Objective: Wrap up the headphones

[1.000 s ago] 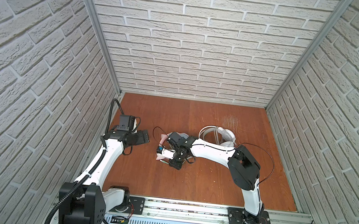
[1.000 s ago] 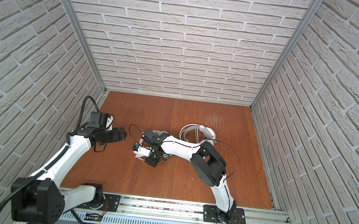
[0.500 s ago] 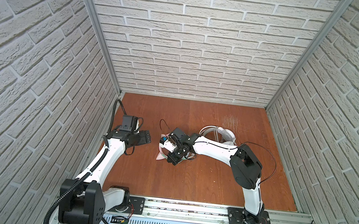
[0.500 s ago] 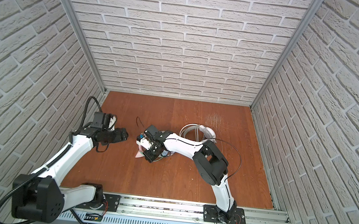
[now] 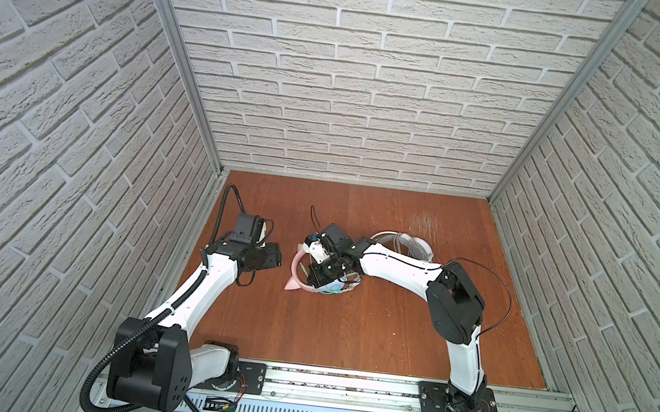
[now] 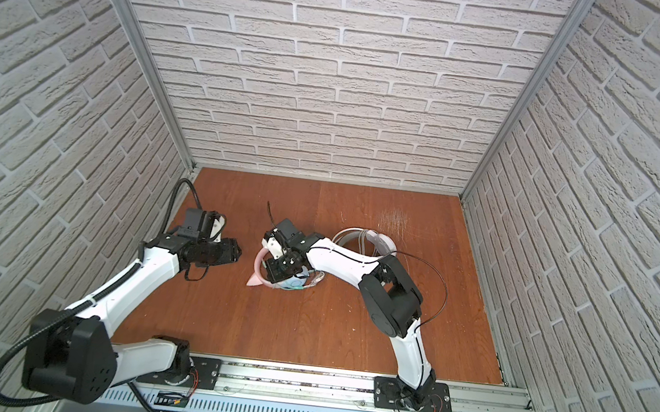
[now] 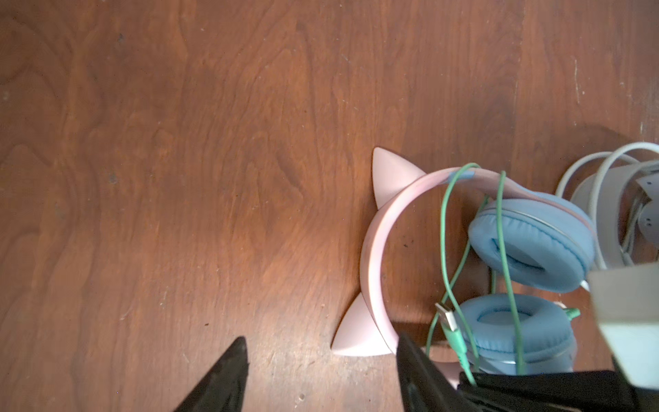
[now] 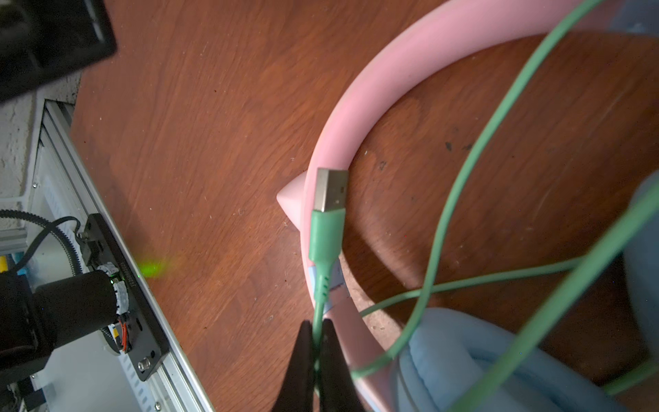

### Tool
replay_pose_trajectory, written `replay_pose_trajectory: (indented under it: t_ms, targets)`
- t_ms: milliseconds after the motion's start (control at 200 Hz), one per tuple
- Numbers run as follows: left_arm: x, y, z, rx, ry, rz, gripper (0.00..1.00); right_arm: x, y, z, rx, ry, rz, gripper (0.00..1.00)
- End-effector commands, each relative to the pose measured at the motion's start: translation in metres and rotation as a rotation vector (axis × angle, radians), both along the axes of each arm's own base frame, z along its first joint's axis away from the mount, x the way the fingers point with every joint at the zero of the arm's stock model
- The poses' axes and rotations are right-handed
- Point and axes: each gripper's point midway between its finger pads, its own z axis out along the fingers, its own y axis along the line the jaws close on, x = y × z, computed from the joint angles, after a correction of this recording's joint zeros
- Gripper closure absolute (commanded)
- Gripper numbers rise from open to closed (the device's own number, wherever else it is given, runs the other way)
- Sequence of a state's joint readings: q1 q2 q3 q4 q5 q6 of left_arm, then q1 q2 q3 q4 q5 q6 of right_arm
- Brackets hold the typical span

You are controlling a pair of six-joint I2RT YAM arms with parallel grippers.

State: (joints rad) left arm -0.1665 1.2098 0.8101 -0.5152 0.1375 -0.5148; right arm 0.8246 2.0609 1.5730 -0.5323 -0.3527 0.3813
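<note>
Wrapping looks underway: above the pink headband [image 8: 356, 117] of the cat-ear headphones [image 7: 527, 246] on the counter [image 7: 178, 178], the right gripper [image 8: 317, 328] pinches the green cable [image 8: 442, 221] behind its plug [image 8: 330, 191], with the left gripper [image 7: 321, 342] spread beside, so the next move is probably tucking that end.

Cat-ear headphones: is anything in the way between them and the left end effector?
No, nothing visible stands in the way. Only bare wooden table lies between the open left end effector and the cat-ear headphones, which are right beside it.
</note>
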Motion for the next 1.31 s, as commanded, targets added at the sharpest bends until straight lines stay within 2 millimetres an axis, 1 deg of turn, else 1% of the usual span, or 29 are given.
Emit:
replay_pose_trajectory:
  t_ms: [0, 110, 220, 380, 495, 615, 800, 975, 1130, 1260, 1300]
  targets:
    - [0.012, -0.024, 0.004, -0.106, -0.065, -0.036, 0.42, 0.011, 0.009, 0.008, 0.023, -0.01, -0.058, 0.94]
    - [0.018, -0.049, 0.002, -0.201, -0.095, -0.065, 0.51, 0.011, 0.007, 0.001, -0.003, 0.007, -0.076, 0.94]
    - [0.019, -0.069, -0.003, -0.236, -0.09, -0.109, 0.62, 0.012, 0.005, -0.006, -0.017, 0.024, -0.1, 0.93]
    - [0.02, -0.083, -0.01, -0.294, -0.077, -0.121, 0.8, 0.014, 0.004, -0.013, -0.022, 0.047, -0.136, 0.93]
    - [0.018, -0.093, -0.016, -0.327, -0.067, -0.145, 0.9, 0.015, 0.005, -0.016, -0.01, 0.063, -0.165, 0.92]
    - [0.014, -0.1, -0.029, -0.351, -0.028, -0.154, 0.99, 0.019, 0.005, -0.017, 0.015, 0.075, -0.193, 0.91]
    - [0.01, -0.107, -0.045, -0.378, 0.017, -0.164, 1.0, 0.022, 0.004, -0.017, 0.031, 0.082, -0.214, 0.91]
    - [0.007, -0.104, -0.061, -0.342, 0.059, -0.148, 1.0, 0.023, 0.005, -0.016, 0.042, 0.086, -0.219, 0.89]
    - [0.007, -0.102, -0.076, -0.32, 0.103, -0.141, 1.0, 0.025, 0.001, -0.012, 0.046, 0.073, -0.236, 0.8]
    - [0.007, -0.102, -0.081, -0.31, 0.125, -0.141, 1.0, 0.029, -0.002, -0.004, 0.053, 0.048, -0.251, 0.73]
    - [0.007, -0.102, -0.082, -0.306, 0.126, -0.139, 1.0, 0.031, -0.002, -0.001, 0.058, 0.041, -0.253, 0.64]
